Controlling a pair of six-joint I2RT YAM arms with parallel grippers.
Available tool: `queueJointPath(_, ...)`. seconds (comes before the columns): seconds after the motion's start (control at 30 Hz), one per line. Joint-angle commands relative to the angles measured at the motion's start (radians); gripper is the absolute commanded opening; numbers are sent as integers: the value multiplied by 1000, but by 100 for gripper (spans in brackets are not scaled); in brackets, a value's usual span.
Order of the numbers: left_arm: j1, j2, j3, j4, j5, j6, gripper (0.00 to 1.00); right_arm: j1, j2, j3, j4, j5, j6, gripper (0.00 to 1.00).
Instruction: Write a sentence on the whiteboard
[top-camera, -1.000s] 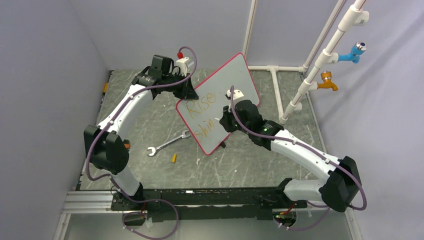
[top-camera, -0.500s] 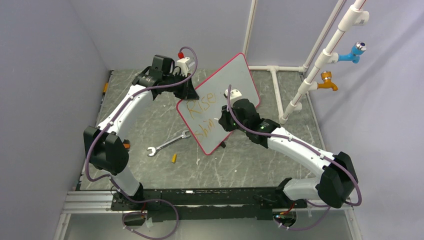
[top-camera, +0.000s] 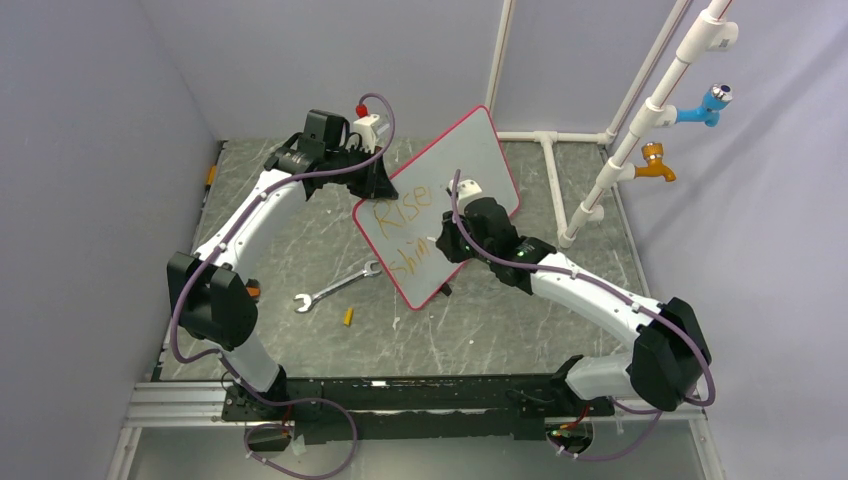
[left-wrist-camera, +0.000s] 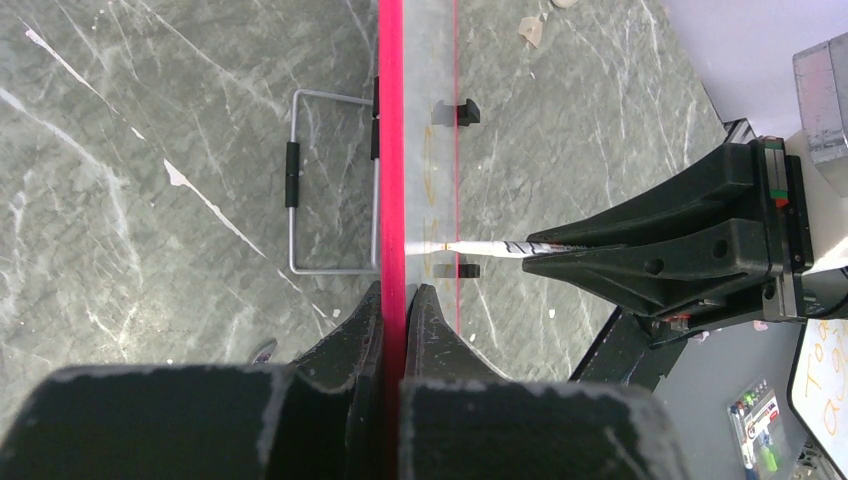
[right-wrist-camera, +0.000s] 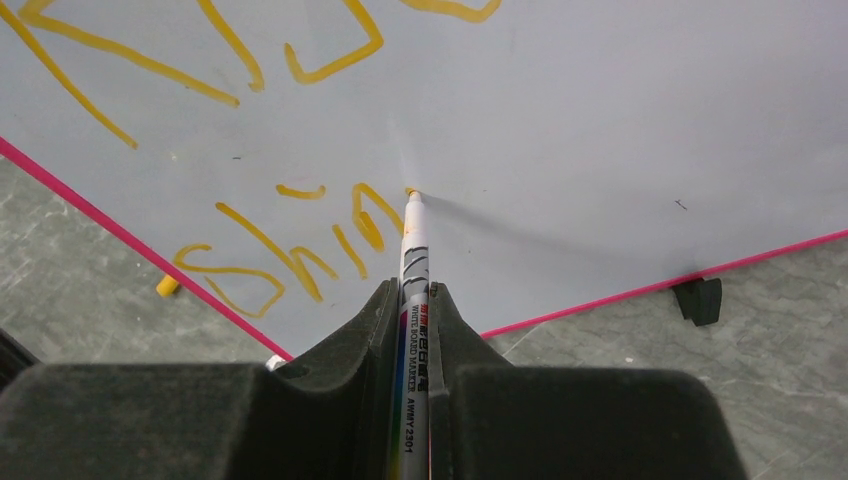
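Two grips carry this job. From above, the left gripper (top-camera: 384, 188) pinches the whiteboard (top-camera: 475, 150) by its rim and props it tilted off the table (top-camera: 300, 235). The right gripper (top-camera: 443, 243) sits against the lower half of the board face, with the sentence (top-camera: 402, 222) just beyond its fingers.

On the left wrist camera, the jaws are shut on the red rim, which runs straight ahead from between them. A marker (left-wrist-camera: 480, 247) comes in from the right, its tip meeting the board just ahead of that grip.

On the right wrist camera, the jaws are closed on the marker barrel. Its tip touches the board directly ahead, at the end of the lower row (so far it reads "shin"), and the upper row lies further ahead and to the left.

I judge the main risk to be pressure. The board is held at only one rim point, so a hard stroke could pivot or slip it and skew the letters. A light stroke could break the line.
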Motion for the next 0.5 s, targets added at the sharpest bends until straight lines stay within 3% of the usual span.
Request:
queueJointPath(0.0,-13,6,-32,-8,-173,169,0,-20,3,-20,50,-5,2,0)
queueJointPath(0.47,-16,10,-30,-9,-161,166,0,-61,30,37,49,-23,-11,0)
